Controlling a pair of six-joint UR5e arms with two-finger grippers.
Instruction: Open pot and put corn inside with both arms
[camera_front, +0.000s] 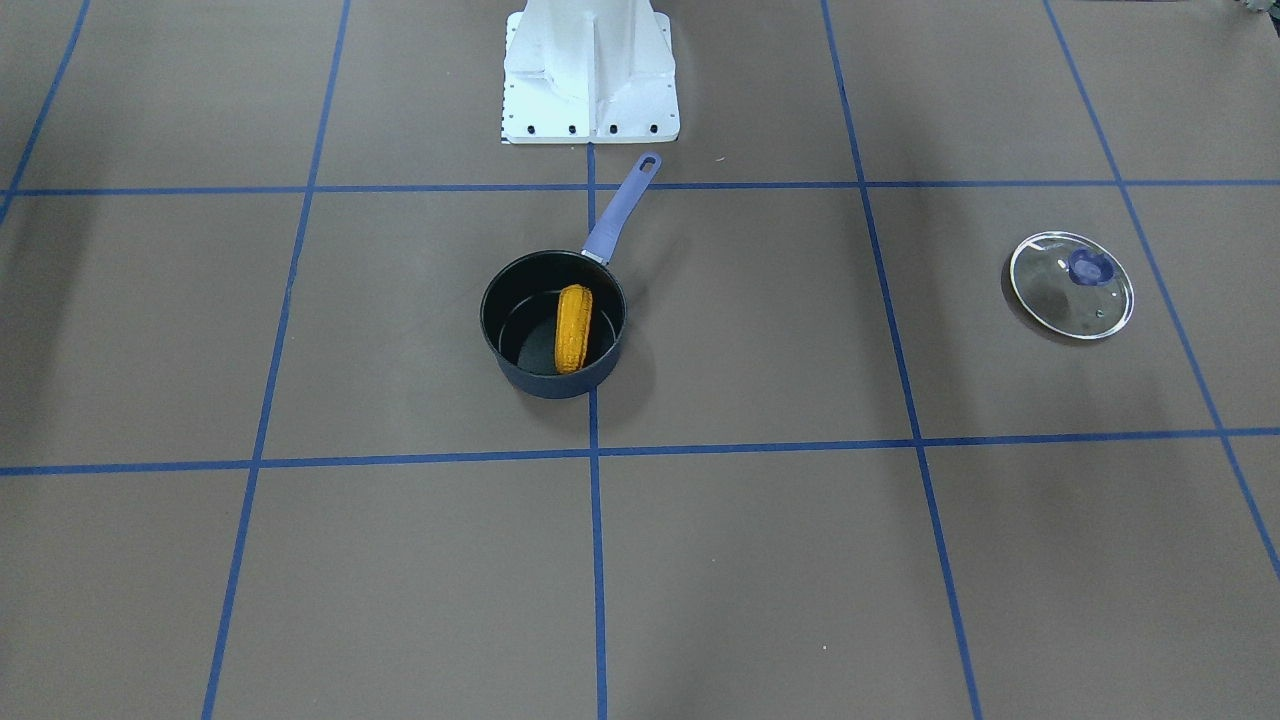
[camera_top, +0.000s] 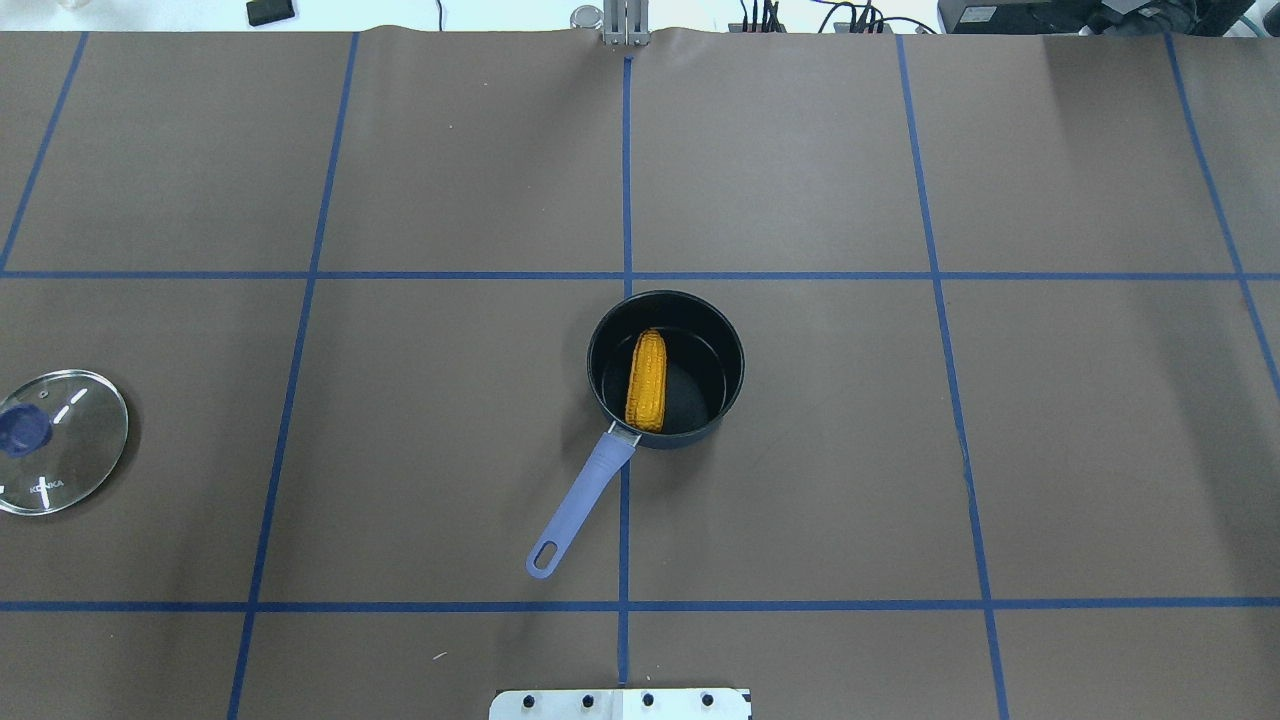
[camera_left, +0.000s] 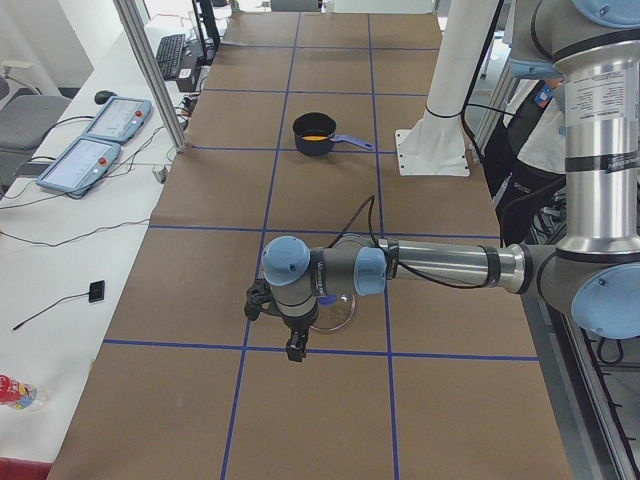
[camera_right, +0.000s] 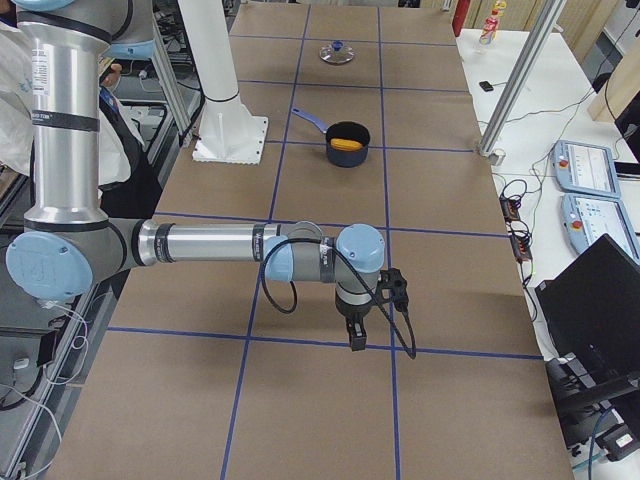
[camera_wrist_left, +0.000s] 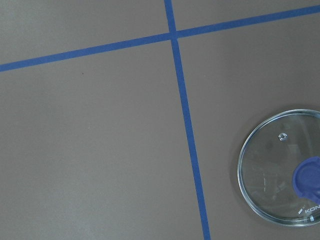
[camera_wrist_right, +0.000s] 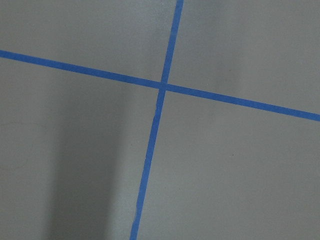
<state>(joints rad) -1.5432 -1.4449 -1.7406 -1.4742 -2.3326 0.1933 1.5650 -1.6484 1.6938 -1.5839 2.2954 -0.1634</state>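
Note:
The dark navy pot (camera_front: 560, 385) stands open near the table's middle, its purple handle (camera_front: 620, 210) pointing toward the robot base. The orange-yellow corn (camera_front: 573, 328) lies inside it, also seen from overhead (camera_top: 647, 380). The glass lid (camera_top: 60, 440) with purple knob lies flat on the table far out on the robot's left. My left gripper (camera_left: 294, 350) hangs beside the lid (camera_left: 335, 312), shown only in the exterior left view; I cannot tell if it is open. My right gripper (camera_right: 356, 340) hangs over bare table far out on the right; I cannot tell its state.
The white robot base (camera_front: 590, 70) stands behind the pot's handle. The brown table cover has a blue tape grid (camera_top: 625, 200). Side benches hold control pendants (camera_left: 95, 140) and a laptop (camera_right: 600, 300). The left wrist view shows the lid (camera_wrist_left: 282, 182) at its lower right.

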